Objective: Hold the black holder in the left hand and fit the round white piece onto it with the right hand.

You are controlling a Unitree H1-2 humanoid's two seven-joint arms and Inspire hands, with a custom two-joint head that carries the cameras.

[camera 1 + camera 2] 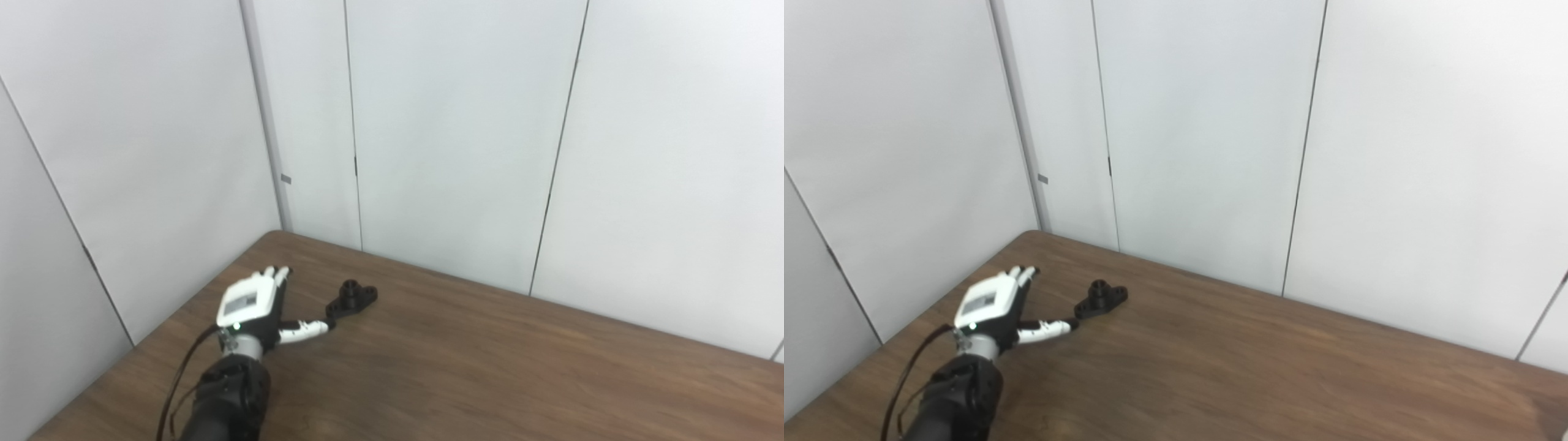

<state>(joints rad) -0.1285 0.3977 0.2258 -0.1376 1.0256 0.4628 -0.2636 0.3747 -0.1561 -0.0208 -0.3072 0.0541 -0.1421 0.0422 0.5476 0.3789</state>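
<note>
Over the far-left corner of the table, your left hand point(250, 306), white-backed with black and white fingers, sits flat above the wood, back facing up. Fingers point(275, 274) stretch straight toward the far edge, spread a little; thumb sticks out sideways to the right. It holds nothing, splayed wide. Dark forearm and a black cable run down from the wrist to the bottom edge.

Thumb tip reaches the near end of the black plastic holder point(352, 298), a flat flanged base with a short round collar standing upright in its middle. Touching or just short of it: you cannot tell from either view. Holder lies on the brown wood-grain table point(490, 367), near the back edge, to the right of the hand.

Behind the table stand pale grey wall panels point(453, 122) with thin dark seams.
</note>
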